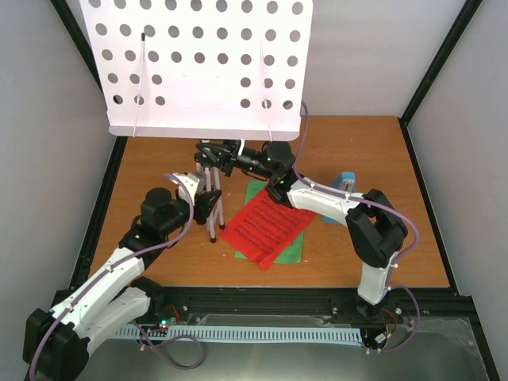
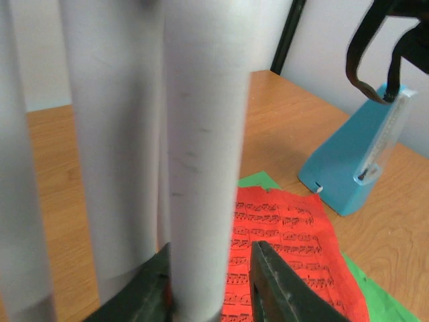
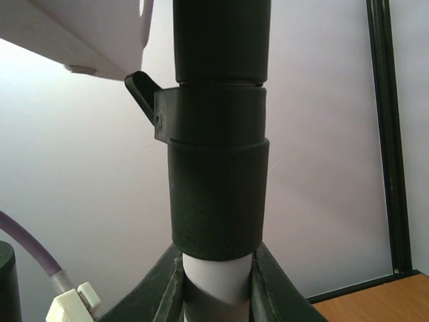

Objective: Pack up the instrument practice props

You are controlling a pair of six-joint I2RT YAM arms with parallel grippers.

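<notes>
The white hole-punched music stand (image 1: 206,63) stands left of the table's middle on silver tripod legs (image 1: 211,226). My left gripper (image 1: 209,202) is open around one leg (image 2: 201,154). In the left wrist view (image 2: 211,288) one jaw touches the leg and the other stands a little off it. My right gripper (image 1: 232,160) is shut on the stand's silver pole (image 3: 218,278), just below its black collar (image 3: 218,194). The red music sheet (image 1: 266,226) lies on the green sheet (image 1: 292,250) beside the legs. The small blue metronome (image 1: 347,181) stands to the right and also shows in the left wrist view (image 2: 355,161).
The stand's wide desk (image 3: 87,33) overhangs both grippers and hides the back of the table. Grey walls with black frame posts (image 1: 440,59) close in the sides. A black rail (image 1: 317,302) runs along the near edge.
</notes>
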